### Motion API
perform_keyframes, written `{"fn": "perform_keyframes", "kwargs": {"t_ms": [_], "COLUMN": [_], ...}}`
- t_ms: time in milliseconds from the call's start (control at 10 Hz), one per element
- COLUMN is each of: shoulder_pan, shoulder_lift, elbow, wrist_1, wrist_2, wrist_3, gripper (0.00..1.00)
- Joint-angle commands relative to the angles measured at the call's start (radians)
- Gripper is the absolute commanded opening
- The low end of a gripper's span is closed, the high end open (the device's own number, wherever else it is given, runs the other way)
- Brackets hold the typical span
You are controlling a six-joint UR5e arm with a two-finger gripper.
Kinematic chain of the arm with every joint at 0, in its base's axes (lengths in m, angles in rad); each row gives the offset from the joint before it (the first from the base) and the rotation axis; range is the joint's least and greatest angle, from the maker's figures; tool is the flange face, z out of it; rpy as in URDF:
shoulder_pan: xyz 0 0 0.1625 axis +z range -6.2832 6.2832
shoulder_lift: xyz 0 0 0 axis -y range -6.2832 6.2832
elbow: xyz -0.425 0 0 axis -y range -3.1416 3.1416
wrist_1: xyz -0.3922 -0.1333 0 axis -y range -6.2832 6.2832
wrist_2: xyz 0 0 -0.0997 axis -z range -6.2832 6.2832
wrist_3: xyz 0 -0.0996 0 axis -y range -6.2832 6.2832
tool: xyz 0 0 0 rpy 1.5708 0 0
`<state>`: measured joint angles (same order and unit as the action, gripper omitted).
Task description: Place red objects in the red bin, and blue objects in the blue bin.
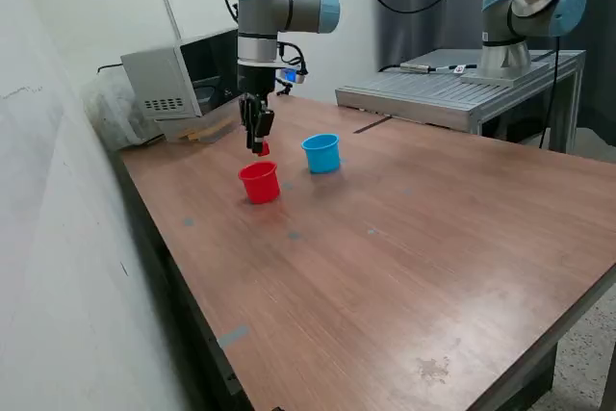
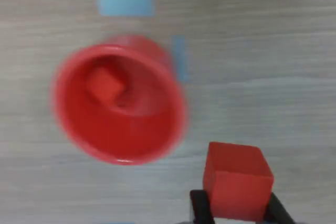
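Note:
My gripper [image 1: 260,145] is shut on a small red cube [image 1: 264,149] and holds it in the air just above and behind the red cup [image 1: 259,182]. In the wrist view the held red cube [image 2: 237,180] sits between the two black fingertips, beside the open mouth of the red cup [image 2: 119,99]. A second red cube [image 2: 105,86] lies inside that cup. The light-blue cup [image 1: 321,153] stands upright on the table to the exterior view's right of the red cup. No dark-blue cubes show in either view.
The wooden table [image 1: 404,238] carries a grey box-like device [image 1: 183,74] at its back left. A grey metal bench [image 1: 452,93] with the base of my arm [image 1: 525,7] stands behind. Blue tape marks [image 2: 125,3] lie on the table near the red cup.

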<state>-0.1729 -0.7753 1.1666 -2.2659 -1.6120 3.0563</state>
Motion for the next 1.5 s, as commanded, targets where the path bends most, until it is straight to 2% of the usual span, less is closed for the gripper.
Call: {"fn": "perform_keyframes", "kwargs": {"t_ms": [0, 400, 600, 700, 800, 1200, 1300, 1400], "shoulder_pan": [-0.077, -0.083, -0.08, -0.077, -0.077, -0.065, -0.045, -0.001], "shoulder_lift": [0.007, 0.034, 0.036, 0.036, 0.036, 0.005, -0.063, -0.193], "elbow": [0.001, 0.005, 0.013, 0.021, 0.022, 0.05, 0.092, 0.129], "wrist_1": [0.0, -0.003, -0.003, -0.003, -0.004, 0.009, 0.052, 0.156], "wrist_2": [0.003, 0.009, 0.026, 0.032, 0.046, 0.034, 0.034, 0.029], "wrist_3": [-0.002, -0.008, -0.028, -0.049, -0.056, -0.06, -0.06, -0.045], "gripper": [0.0, 0.0, 0.0, 1.0, 1.0, 1.0, 1.0, 1.0]}}
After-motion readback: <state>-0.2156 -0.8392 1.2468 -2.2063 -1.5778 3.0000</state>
